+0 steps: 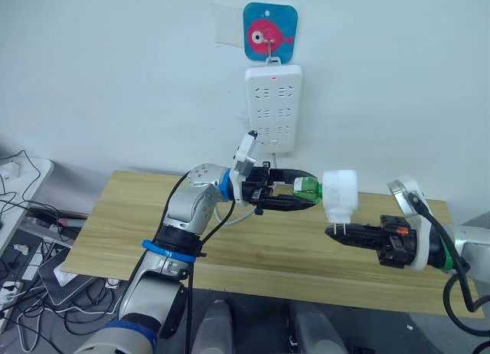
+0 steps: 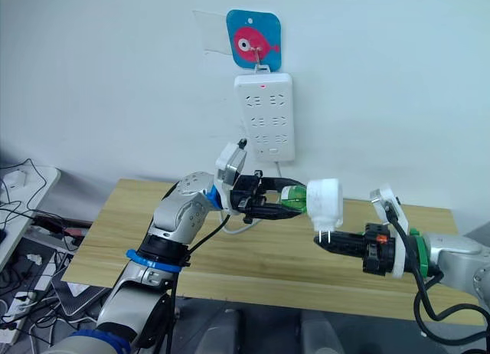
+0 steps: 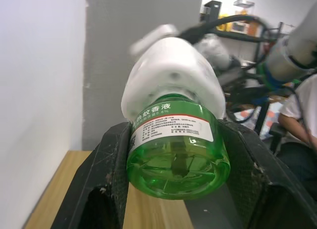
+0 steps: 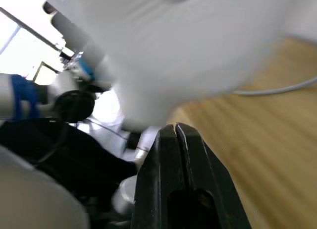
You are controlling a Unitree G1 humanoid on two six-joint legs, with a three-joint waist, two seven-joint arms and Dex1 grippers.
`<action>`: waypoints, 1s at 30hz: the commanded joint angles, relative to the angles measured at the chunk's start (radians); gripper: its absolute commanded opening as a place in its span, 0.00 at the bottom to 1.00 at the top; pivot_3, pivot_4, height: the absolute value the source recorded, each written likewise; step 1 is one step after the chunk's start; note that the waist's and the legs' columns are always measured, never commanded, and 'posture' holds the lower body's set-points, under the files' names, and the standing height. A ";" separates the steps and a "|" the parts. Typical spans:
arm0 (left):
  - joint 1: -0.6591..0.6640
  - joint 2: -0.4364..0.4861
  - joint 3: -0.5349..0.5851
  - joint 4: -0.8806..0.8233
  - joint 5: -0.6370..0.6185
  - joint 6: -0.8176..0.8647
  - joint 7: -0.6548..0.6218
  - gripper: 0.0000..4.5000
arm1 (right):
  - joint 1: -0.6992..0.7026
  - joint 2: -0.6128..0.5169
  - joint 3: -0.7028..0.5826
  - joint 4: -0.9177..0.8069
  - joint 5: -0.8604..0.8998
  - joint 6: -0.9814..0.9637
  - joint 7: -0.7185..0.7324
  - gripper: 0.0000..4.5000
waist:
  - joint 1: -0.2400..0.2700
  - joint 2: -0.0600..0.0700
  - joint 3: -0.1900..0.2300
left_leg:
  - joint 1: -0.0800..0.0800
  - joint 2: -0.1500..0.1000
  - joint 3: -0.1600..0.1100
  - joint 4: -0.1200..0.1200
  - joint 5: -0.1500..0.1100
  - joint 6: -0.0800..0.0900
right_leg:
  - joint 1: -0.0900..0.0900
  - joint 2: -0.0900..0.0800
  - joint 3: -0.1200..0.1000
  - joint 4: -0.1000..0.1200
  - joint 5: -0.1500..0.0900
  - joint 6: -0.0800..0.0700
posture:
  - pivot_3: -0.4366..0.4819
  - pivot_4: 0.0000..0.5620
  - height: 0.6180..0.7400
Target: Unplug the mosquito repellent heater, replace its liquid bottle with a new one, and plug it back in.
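The mosquito repellent heater (image 1: 340, 191) is a white rounded unit held in the air above the wooden table (image 1: 130, 224), out of the socket. A green liquid bottle (image 1: 307, 188) with a white label sticks out of its base towards my left arm. My left gripper (image 1: 305, 191) is shut on the bottle (image 3: 176, 149), one black finger on each side, with the heater (image 3: 171, 75) beyond it. My right gripper (image 1: 331, 231) is shut, its tips just under the heater by the plug prongs. The right wrist view shows the fingers (image 4: 168, 144) pressed together below the blurred white heater (image 4: 198, 50).
A long white power strip (image 1: 273, 107) hangs on the wall under a blue fish hook (image 1: 269, 32), its red light on. Its white cable (image 1: 239, 214) trails onto the table. Cables and adapters (image 1: 23, 270) lie on the floor at left. A person (image 3: 297, 120) sits in the background.
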 commanded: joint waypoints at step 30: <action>-0.024 -0.011 -0.017 -0.034 -0.034 0.042 -0.097 0.50 | -0.264 -0.092 0.131 0.185 -0.083 -0.060 -0.083 0.00 | -0.015 0.000 0.000 | -0.001 0.001 0.000 -0.001 0.000 0.000 | -0.002 0.000 0.000 0.000 0.000 0.000 | 0.37 0.34 1.00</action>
